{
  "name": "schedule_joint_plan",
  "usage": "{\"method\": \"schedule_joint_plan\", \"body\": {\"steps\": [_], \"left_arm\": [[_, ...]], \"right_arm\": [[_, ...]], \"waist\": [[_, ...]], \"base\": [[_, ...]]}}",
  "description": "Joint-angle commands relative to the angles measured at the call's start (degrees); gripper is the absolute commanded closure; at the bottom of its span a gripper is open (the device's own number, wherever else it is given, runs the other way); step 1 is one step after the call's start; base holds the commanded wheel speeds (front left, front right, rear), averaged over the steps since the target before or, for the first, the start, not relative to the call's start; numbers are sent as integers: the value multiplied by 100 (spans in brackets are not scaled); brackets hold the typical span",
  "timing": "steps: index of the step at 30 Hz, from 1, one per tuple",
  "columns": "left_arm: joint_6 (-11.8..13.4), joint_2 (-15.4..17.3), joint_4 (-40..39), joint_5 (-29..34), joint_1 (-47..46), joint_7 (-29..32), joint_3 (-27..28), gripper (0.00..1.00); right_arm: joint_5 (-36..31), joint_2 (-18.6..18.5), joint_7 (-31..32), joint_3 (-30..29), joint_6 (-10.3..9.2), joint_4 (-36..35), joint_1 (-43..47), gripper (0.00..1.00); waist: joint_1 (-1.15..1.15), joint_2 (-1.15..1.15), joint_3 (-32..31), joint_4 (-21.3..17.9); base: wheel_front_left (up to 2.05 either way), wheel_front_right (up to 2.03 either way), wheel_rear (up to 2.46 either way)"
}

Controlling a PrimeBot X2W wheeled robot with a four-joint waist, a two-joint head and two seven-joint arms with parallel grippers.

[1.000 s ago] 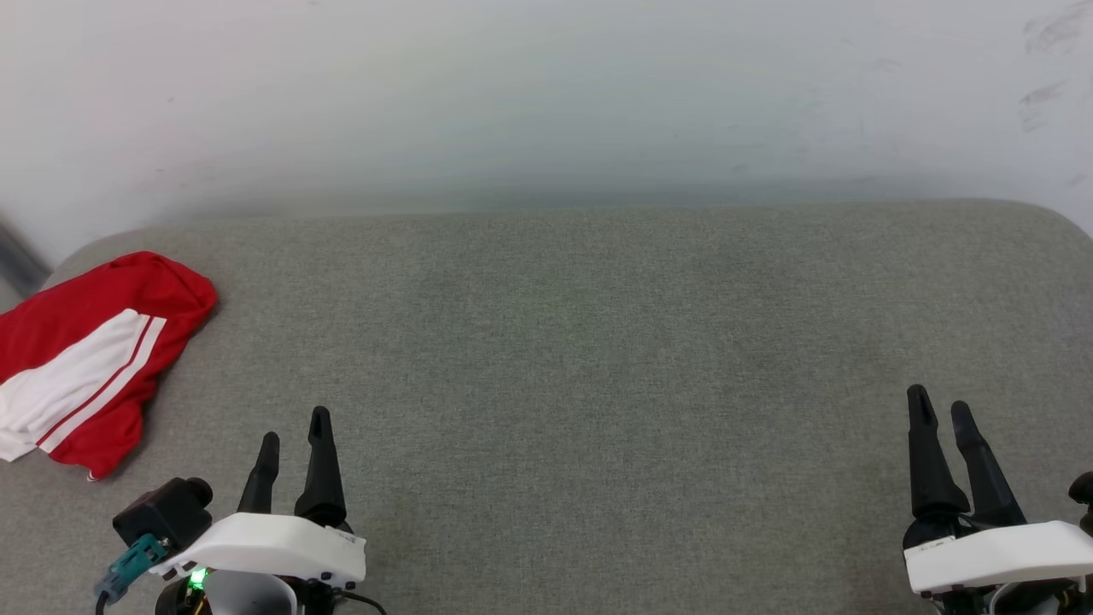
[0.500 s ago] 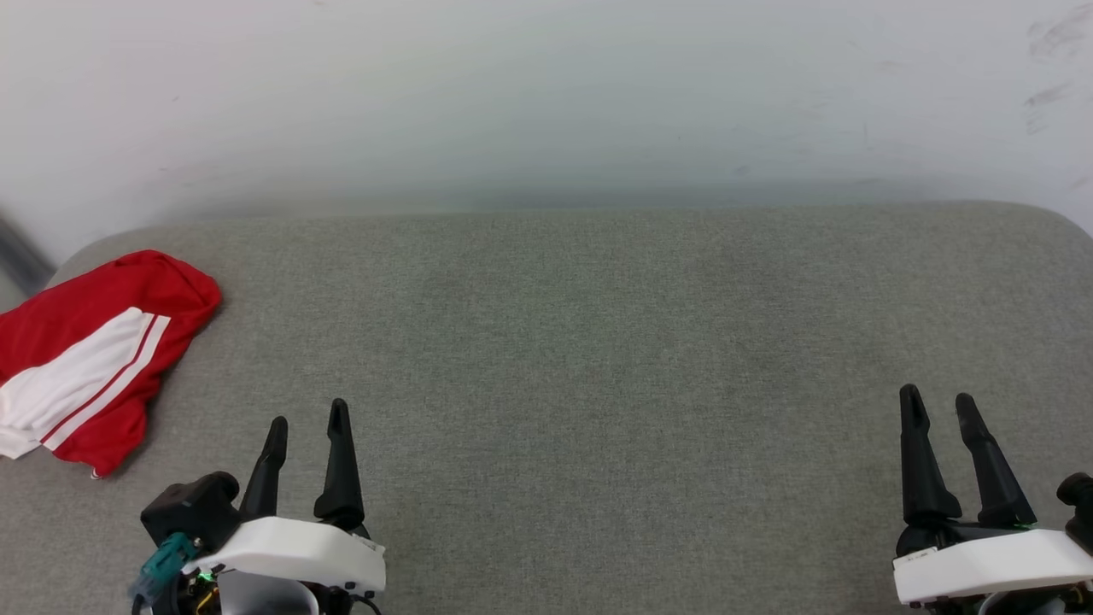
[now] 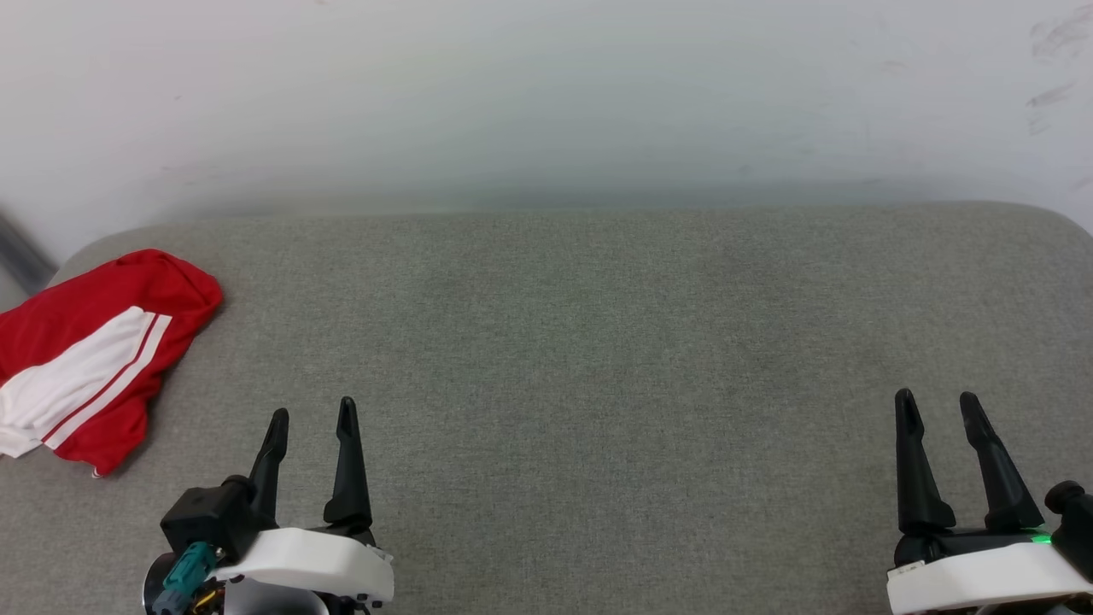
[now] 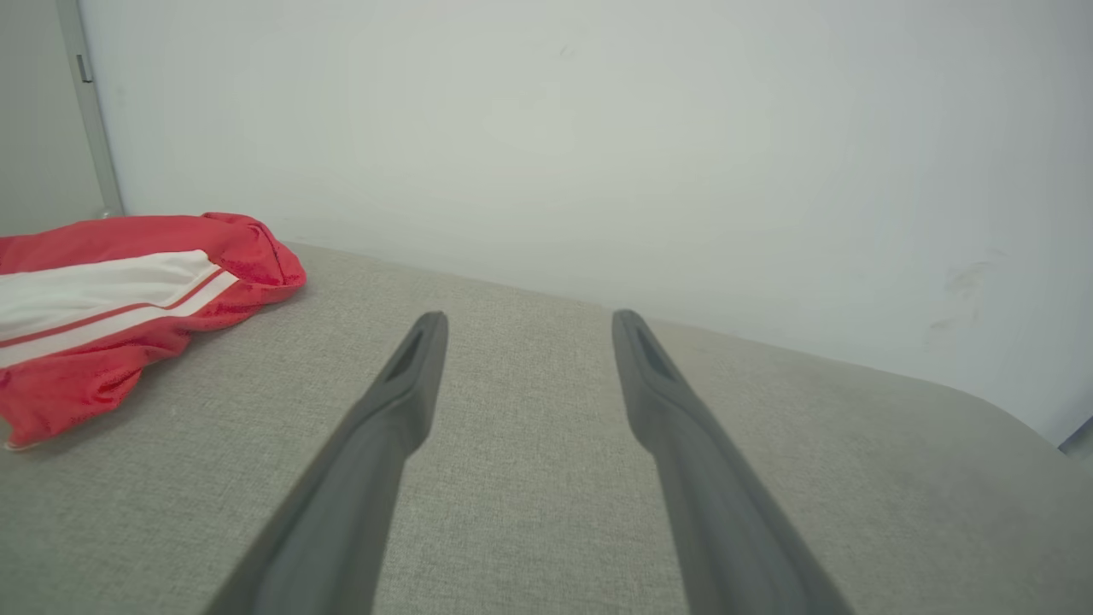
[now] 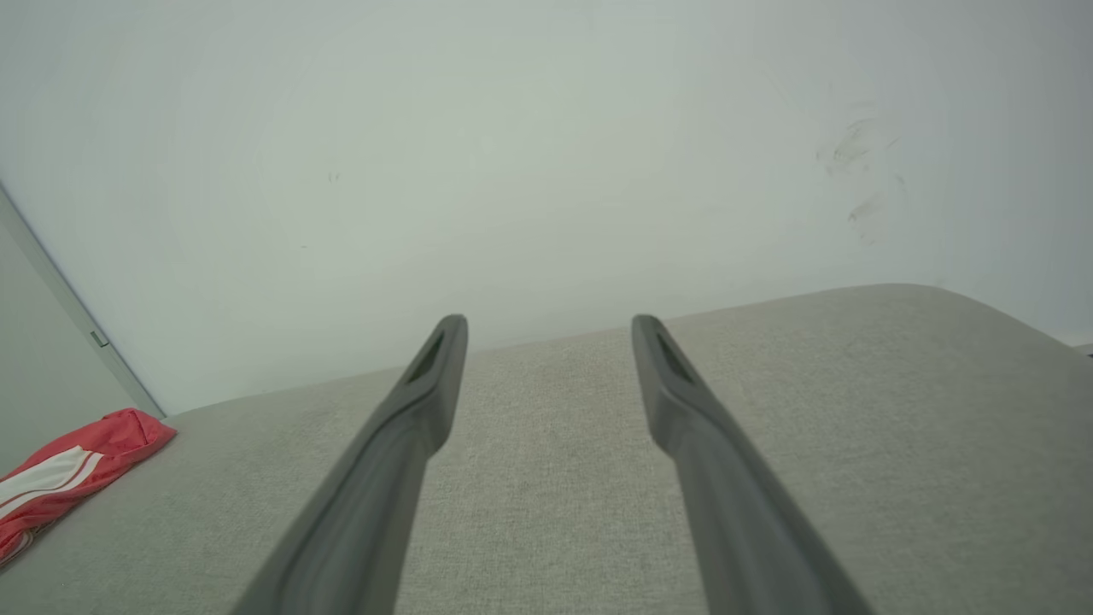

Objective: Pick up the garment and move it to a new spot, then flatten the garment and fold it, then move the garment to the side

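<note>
Seemingly at the last step, with garment (image 3: 85, 359) bundled aside at the cushion's (image 3: 598, 342) left end, well apart from left gripper (image 3: 312, 410) and right gripper (image 3: 936, 397), both spread and empty; next calls for checking the fold, else reaching left to re-grip.

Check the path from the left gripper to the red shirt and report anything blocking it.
Nothing visible blocks it. The left gripper hovers open over the grey cushion, and only bare cushion lies between it and the garment at the cushion's left end.
</note>
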Motion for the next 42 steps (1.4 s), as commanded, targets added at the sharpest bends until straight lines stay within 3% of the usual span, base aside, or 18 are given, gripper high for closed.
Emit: {"method": "schedule_joint_plan", "body": {"steps": [1,19,42], "left_arm": [[-51,17,-87,149,27,-60,-23,0],[-213,-87,-63,994,176,-270,28,0],[-500,-267,0,1620,348,-489,331,0]], "right_arm": [[-171,6,-60,5,0,-88,42,0],[-957,9,-271,19,-1,-230,191,0],[-1207,12,-482,-6,-1,-323,382,0]], "waist": [[0,0,1,1],[0,0,2,37],[0,0,-12,57]], "base": [[0,0,0],[0,0,0],[0,0,0]]}}
